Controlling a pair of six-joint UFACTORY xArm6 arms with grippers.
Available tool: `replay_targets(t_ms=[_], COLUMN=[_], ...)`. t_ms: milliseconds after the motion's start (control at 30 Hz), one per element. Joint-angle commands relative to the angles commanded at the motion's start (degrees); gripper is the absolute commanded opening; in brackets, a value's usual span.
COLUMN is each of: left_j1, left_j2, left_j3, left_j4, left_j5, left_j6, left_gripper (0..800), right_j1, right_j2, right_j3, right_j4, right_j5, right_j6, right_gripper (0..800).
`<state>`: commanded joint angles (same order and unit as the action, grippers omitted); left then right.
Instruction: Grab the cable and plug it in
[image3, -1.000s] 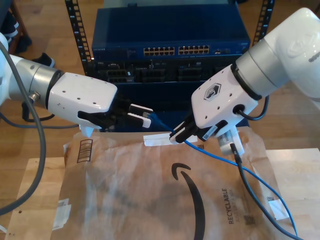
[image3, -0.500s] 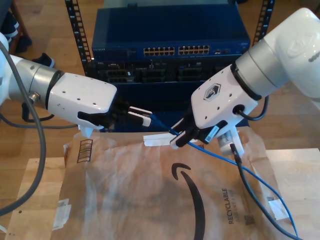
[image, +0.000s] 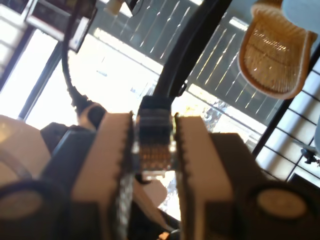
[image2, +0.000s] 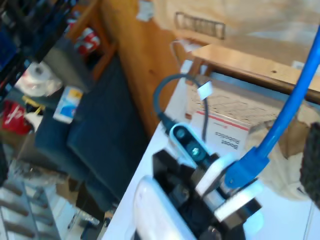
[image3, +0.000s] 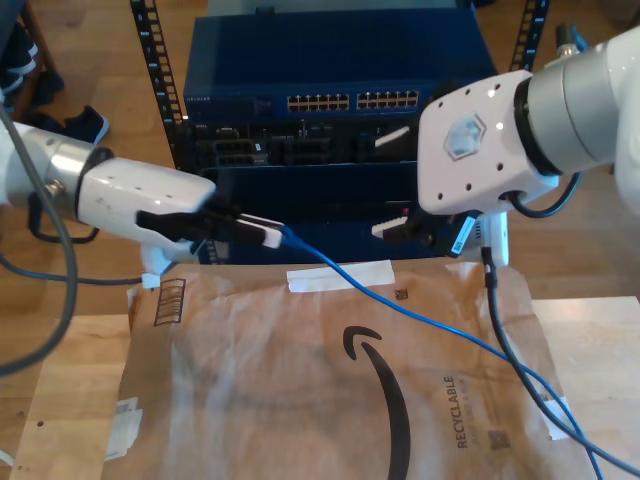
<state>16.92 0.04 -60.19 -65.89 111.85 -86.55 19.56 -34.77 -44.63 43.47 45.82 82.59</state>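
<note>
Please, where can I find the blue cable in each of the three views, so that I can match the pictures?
Exterior view: the cable runs from my first gripper, at this view's left, across the paper bag toward the lower right.
First wrist view: the cable's plug is clamped between the fingers.
Second wrist view: the cable leads down into my first gripper.
Shared landmark: my first gripper.

Light wooden table (image3: 80, 380) under taped-down brown paper mailer (image3: 300, 400), the cable (image3: 520, 375) trailing across it.
</note>
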Motion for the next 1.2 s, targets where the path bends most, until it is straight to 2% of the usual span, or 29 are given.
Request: replay_targets(t_ms=[100, 233, 400, 667, 867, 1200], left_j1=[0.6, 2.5, 3.8, 3.6, 3.5, 3.3], left_j2=[1.9, 3.5, 7.1, 7.6, 9.7, 9.7], left_j3=[-1.1, -1.9, -2.7, -3.4, -3.6, -3.4], left_j4=[-4.7, -6.2, -9.2, -9.3, -9.8, -9.8], left_j5=[4.9, 7.1, 10.5, 15.0, 17.1, 19.6], left_j6=[-0.9, -1.5, -3.8, -3.9, -4.0, -3.8], left_gripper=[5, 3, 5, 6, 7, 11], right_j1=[1.5, 6.9, 13.8, 19.0, 25.8, 27.3], right_j2=[-4.6, -7.3, -8.4, -8.4, -8.2, -5.7], right_j3=[2.5, 4.3, 6.1, 12.2, 12.9, 14.1], right_j4=[0.0, -0.2, -2.1, -3.5, -5.9, -6.5], right_j5=[-1.4, -9.1, -17.7, -29.7, -35.0, -36.9], right_j6=[-0.9, -3.2, -6.9, -9.3, -9.4, -9.3], right_gripper=[794, 794, 796, 796, 794, 787])
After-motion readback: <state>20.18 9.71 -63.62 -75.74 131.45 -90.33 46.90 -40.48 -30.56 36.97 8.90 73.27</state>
